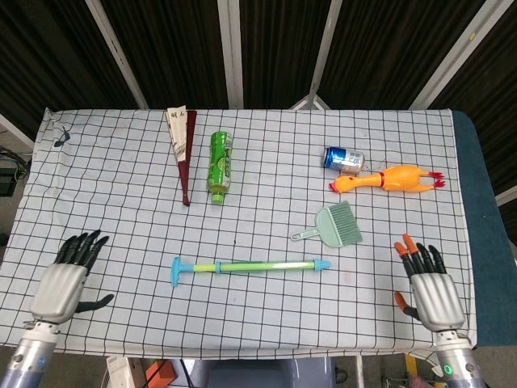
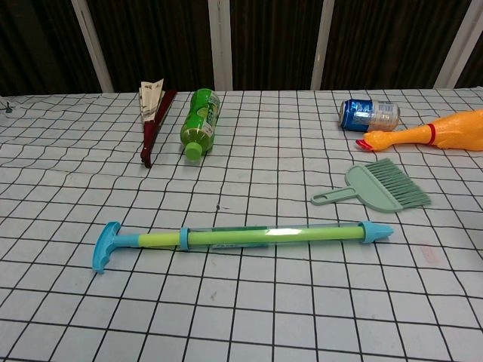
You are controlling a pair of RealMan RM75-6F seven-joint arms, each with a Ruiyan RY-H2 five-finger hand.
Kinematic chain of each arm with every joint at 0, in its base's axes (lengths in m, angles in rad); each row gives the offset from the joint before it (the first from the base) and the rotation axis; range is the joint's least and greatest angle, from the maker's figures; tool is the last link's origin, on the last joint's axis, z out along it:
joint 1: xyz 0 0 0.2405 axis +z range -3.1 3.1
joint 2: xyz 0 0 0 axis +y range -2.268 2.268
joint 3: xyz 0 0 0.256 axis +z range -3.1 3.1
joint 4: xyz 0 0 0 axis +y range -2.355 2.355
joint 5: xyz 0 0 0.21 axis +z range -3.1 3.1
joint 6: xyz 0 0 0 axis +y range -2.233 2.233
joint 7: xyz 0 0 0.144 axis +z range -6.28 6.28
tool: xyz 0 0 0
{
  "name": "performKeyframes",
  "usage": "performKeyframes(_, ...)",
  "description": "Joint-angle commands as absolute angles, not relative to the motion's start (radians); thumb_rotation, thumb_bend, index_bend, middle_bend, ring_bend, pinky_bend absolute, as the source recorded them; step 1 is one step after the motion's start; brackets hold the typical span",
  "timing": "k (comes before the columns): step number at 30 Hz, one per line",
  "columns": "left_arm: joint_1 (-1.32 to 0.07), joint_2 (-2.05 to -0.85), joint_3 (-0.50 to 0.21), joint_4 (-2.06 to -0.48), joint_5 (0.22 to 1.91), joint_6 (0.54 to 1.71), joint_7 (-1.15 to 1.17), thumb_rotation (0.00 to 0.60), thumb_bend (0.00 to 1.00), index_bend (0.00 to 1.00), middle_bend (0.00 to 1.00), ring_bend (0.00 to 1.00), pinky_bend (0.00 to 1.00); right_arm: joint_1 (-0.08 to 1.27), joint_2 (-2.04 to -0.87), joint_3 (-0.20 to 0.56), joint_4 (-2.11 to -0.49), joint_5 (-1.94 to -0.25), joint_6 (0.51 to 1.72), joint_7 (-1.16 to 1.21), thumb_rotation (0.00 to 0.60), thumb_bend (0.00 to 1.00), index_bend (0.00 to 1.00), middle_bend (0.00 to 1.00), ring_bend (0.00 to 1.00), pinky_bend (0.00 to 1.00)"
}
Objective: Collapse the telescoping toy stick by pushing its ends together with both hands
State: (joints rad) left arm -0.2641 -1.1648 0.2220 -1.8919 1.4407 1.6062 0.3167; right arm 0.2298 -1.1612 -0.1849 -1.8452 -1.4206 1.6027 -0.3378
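The long green telescoping toy stick with a blue T-handle and blue tip (image 1: 248,266) lies flat on the checked-cloth counter (image 1: 121,202), handle toward the robot's left, tip toward its right, and nobody is touching it. The left hand (image 1: 63,283) sits at the near left corner, fingers spread and holding nothing; the right hand (image 1: 431,293) mirrors it at the near right corner, fingers apart, orange-tipped, also holding nothing. Both are well apart from the stick.

To collapse it well, each hand should likely meet one end squarely, a palm or curled fingers against the T-handle and against the tip, then press straight along the stick's axis so it slides in rather than bowing or skidding on the cloth. The small green plastic dustpan brush (image 1: 333,225) lies near the tip end, so the right hand wants a low approach from the near side.

The chest view shows neither hand at all. Whether the stick is already partly shortened cannot be told.
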Motion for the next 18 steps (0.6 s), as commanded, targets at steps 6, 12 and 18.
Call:
performKeyframes(6,-0.141,-1.110,0.244,-1.764,1.512,1.737,0.175,0.600,0.11,0.00,0.00,0.00,0.00,0.068,-1.126,-0.210,-1.615,-1.573,1.821,-0.148,0.600,0.35,0.00,0.00,0.00,0.00)
performKeyframes(12,-0.113,-1.085,0.208,-1.716,1.483,1.739,0.091,0.600,0.11,0.00,0.00,0.00,0.00,0.035,-1.138,-0.162,-1.578,-1.553,1.845,-0.064,0.600,0.35,0.00,0.00,0.00,0.00)
performKeyframes(18,-0.110,-1.091,0.183,-1.696,1.487,1.714,0.077,0.600,0.11,0.00,0.00,0.00,0.00,0.036,-1.131,-0.149,-1.593,-1.539,1.790,-0.093,0.600,0.35,0.00,0.00,0.00,0.00)
